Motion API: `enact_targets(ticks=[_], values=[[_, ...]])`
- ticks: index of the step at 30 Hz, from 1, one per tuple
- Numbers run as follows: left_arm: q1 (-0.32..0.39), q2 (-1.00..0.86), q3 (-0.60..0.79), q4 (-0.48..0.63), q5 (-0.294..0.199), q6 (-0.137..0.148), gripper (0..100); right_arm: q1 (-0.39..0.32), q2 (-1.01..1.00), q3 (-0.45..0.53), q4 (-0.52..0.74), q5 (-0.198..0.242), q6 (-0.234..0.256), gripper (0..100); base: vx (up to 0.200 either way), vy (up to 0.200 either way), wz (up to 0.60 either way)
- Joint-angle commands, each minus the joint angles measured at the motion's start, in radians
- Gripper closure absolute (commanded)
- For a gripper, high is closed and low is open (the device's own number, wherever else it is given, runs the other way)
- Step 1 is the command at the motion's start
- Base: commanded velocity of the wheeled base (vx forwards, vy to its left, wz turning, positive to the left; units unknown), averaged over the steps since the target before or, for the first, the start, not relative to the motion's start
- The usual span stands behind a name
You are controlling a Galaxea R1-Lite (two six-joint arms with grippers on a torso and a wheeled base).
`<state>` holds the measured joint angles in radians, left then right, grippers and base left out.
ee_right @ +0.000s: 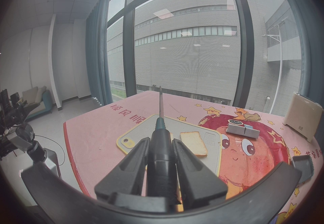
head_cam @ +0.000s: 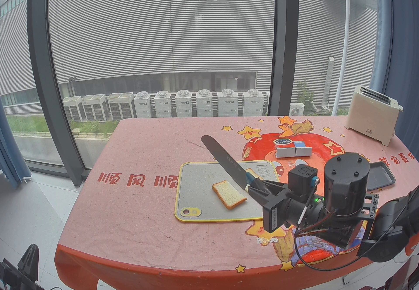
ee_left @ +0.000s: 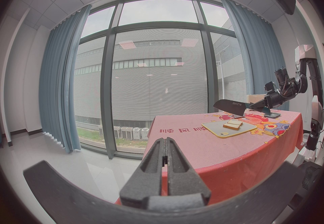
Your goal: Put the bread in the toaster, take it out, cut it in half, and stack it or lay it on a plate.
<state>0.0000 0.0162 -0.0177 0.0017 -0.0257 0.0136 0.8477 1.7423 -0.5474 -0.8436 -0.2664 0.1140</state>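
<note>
A half slice of bread (head_cam: 229, 194) lies on the grey, yellow-rimmed cutting board (head_cam: 196, 181). A second piece (head_cam: 253, 172) peeks out from behind the knife. My right gripper (head_cam: 258, 187) is shut on the handle of a long dark knife (head_cam: 224, 160), whose blade slants up over the board's right part. In the right wrist view the knife handle (ee_right: 161, 154) sits between the fingers, with the bread (ee_right: 193, 143) just beside the blade line. The cream toaster (head_cam: 373, 114) stands at the table's far right corner. My left gripper (ee_left: 165, 142) is shut and empty, low and off the table's left side.
A dark rectangular plate (head_cam: 380, 175) lies at the right, near the right arm. A small grey and blue block (head_cam: 293, 151) sits behind the board. The pink printed tablecloth (head_cam: 139, 160) has free room on the left. Large windows stand behind the table.
</note>
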Motion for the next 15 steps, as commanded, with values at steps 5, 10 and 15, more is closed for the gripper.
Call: enact_targets(ticks=[5, 10, 15], values=[[0.000, -0.007, 0.016, 0.000, 0.000, 0.000, 100, -0.015, -0.003, -0.005, 0.000, -0.007, -0.001, 100, 0.000, 0.000, 0.00], [0.000, -0.009, 0.018, 0.000, 0.000, 0.000, 100, -0.025, -0.015, 0.000, 0.001, -0.007, -0.002, 100, 0.000, 0.000, 0.00], [0.000, -0.007, 0.018, 0.000, 0.000, 0.000, 100, -0.025, -0.017, 0.004, 0.001, -0.007, -0.005, 100, 0.000, 0.000, 0.00]])
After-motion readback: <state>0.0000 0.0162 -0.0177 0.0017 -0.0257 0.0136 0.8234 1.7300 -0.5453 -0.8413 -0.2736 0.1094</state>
